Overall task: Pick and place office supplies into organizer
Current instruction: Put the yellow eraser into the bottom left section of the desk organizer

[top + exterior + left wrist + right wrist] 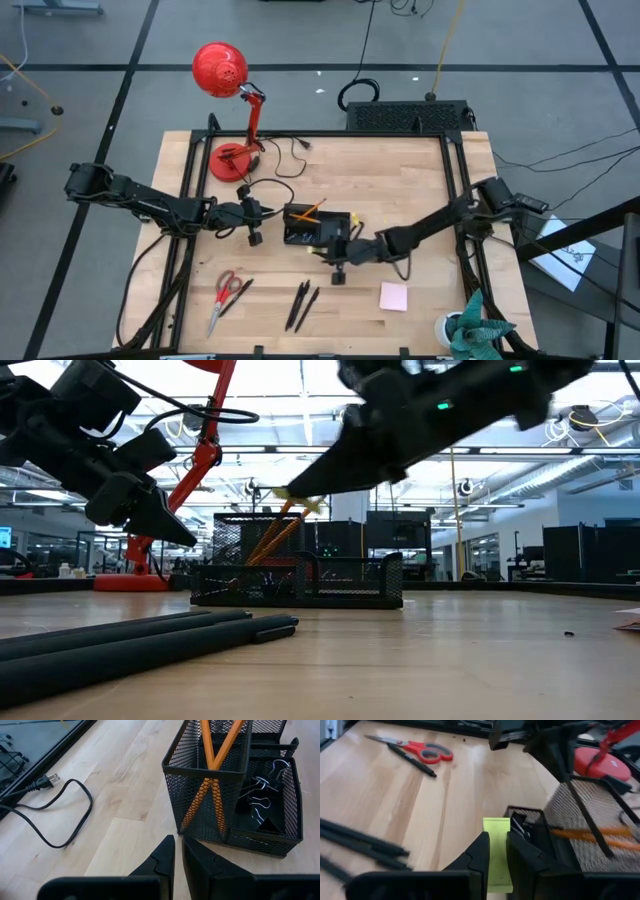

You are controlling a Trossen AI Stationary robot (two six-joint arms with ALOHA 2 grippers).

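Near the tabletop's middle stands the organizer (315, 226), orange pencils (215, 755) and clips (262, 795) inside. Right hand (497, 852) pinches a yellow piece (497, 847) just beside it: carry it above a compartment before releasing. Left hand (178, 860), nearly pressed together, holds nothing. No writing is readable.

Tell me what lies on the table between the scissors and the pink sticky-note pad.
In the high view, black pens lie on the wood between the scissors and the pink sticky-note pad; one more pen lies right against the scissors.
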